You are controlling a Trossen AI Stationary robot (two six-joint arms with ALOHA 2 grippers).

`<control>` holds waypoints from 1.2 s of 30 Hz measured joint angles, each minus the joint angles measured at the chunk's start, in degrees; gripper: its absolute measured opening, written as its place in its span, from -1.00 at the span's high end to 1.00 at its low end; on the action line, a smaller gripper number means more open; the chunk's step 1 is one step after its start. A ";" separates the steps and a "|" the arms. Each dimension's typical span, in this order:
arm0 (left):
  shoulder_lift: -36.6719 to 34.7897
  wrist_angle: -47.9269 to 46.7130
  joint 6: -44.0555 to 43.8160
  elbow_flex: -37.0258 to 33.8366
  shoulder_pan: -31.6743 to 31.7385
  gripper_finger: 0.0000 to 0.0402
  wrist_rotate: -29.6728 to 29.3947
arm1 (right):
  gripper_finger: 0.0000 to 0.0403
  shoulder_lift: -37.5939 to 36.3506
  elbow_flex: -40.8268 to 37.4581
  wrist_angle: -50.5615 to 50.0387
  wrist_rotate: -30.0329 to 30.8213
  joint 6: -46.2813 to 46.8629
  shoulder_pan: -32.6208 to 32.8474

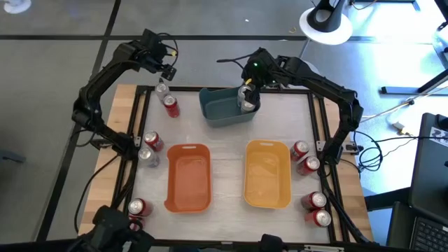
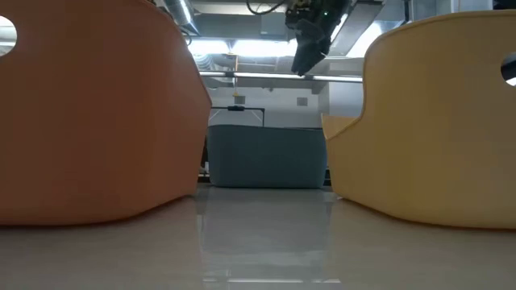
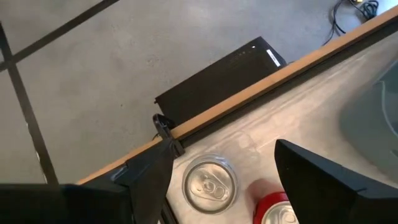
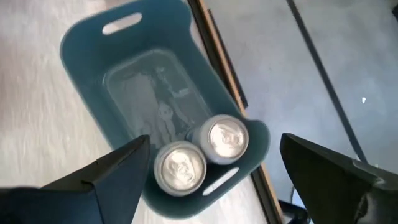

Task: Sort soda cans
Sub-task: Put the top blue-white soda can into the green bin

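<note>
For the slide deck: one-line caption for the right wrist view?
Right gripper open above the blue bin, two silver cans standing side by side at one end.

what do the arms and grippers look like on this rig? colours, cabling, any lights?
Both arms are dark, near-black, built of jointed tubular links. The left arm has thin black cable looped near its wrist; the right arm shows a small green light by its wrist. The left gripper and right gripper each have two matte black, wedge-shaped fingers. No visible markings.
</note>
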 joint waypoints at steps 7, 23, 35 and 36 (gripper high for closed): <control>0.05 -0.65 -2.12 -1.57 -0.04 -0.32 -0.11 | -0.77 -0.01 -5.34 1.90 -2.03 0.99 -0.48; 9.24 -8.66 -11.71 -3.06 -0.05 -0.34 -4.54 | -0.77 0.02 -12.85 8.02 -3.48 0.56 -0.46; 12.79 -9.29 -10.96 -3.06 0.24 -0.34 -4.31 | -0.77 0.02 -13.01 9.37 -6.65 -0.37 -0.37; 13.09 -9.31 -10.92 -3.06 0.29 -0.34 -4.30 | -0.77 0.02 -13.01 9.54 -7.12 -0.37 -0.37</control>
